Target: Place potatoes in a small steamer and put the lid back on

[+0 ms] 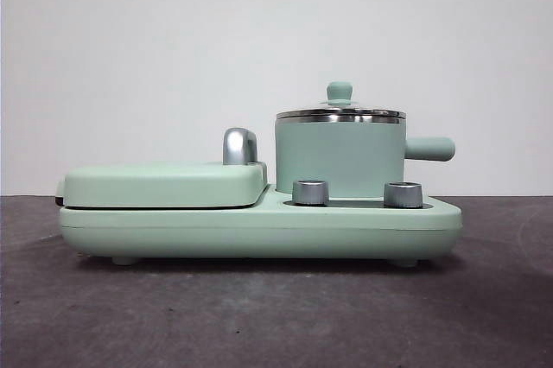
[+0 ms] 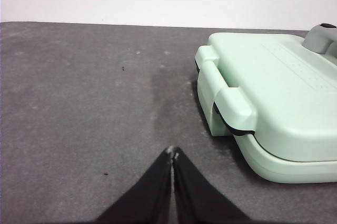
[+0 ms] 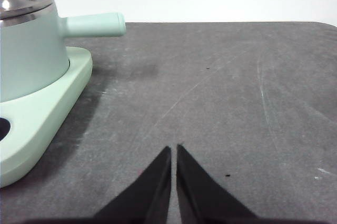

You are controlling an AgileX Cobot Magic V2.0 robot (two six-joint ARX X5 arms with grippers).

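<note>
Sitting on the grey desk (image 1: 259, 316) is the mint cooker (image 1: 259, 225), its griddle cover (image 1: 164, 185) down. Standing on its other end is the steamer (image 1: 340, 156), wearing the lid (image 1: 340, 113). Left gripper (image 2: 172, 153) and right gripper (image 3: 174, 149) are hovering beside it, jaws closed, empty.

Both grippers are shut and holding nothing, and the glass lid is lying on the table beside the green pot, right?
Not quite. The lid is not on the table; it sits on the pot, closing it, as the front view shows. The rest holds: the left gripper and right gripper are both shut and holding nothing.
</note>
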